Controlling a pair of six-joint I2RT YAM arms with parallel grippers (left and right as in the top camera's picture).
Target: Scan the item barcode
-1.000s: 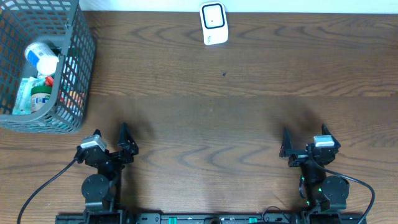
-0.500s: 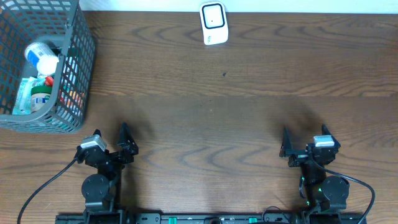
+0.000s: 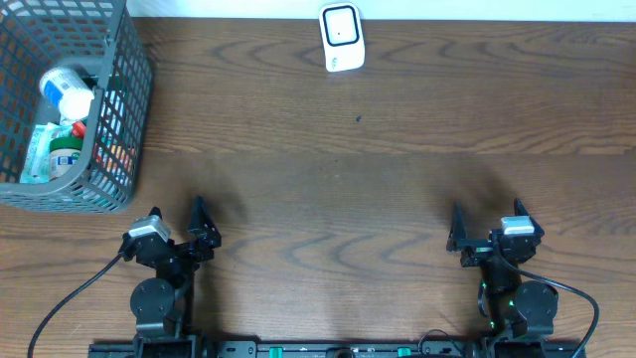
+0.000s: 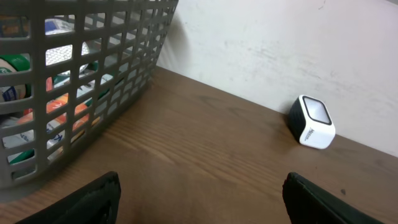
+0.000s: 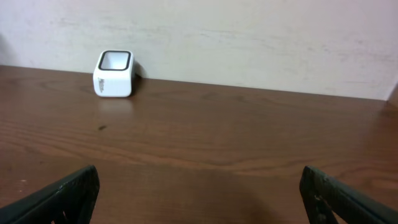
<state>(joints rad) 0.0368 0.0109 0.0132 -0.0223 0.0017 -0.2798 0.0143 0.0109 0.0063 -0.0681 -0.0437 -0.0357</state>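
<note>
A grey mesh basket [image 3: 109,119] at the table's far left holds the items: a white bottle [image 3: 66,89], a green-labelled container [image 3: 66,149] and packets; no barcode shows. The white barcode scanner [image 3: 342,38] stands at the back edge by the wall. My left gripper [image 3: 204,224] rests near the front left, open and empty. My right gripper [image 3: 487,214] rests near the front right, also open and empty. In the left wrist view the basket [image 4: 124,56] looms at the left and the scanner [image 4: 312,121] at the right. The right wrist view has the scanner [image 5: 114,73] far left.
Brown wooden tabletop [image 3: 338,179] stretches between the grippers and the scanner. A pale wall [image 5: 249,37] runs behind the table's back edge. A black cable [image 3: 60,303] loops from the left gripper's wrist at the front.
</note>
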